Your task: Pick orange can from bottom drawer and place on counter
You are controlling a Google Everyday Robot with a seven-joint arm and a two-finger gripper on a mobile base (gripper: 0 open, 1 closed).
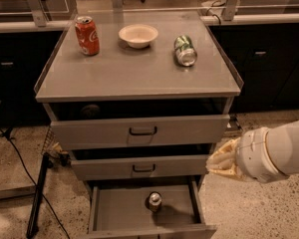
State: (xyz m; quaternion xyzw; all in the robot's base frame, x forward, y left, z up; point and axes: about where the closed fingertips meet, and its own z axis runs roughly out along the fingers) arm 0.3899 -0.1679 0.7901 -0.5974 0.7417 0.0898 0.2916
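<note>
The orange can (154,201) stands upright in the middle of the open bottom drawer (117,213), its silver lid facing up. The counter (134,76) is the cabinet's flat grey top above the three drawers. My gripper (222,161) is at the right of the cabinet, level with the middle drawer, above and to the right of the can and apart from it. Its white wrist runs off to the right edge. It holds nothing that I can see.
On the counter stand a red cola can (86,35) at the back left and a white bowl (138,35) at the back middle. A green-and-silver can (185,51) lies on its side at the back right. The two upper drawers (139,131) are slightly pulled out. Cables (37,198) lie on the floor at left.
</note>
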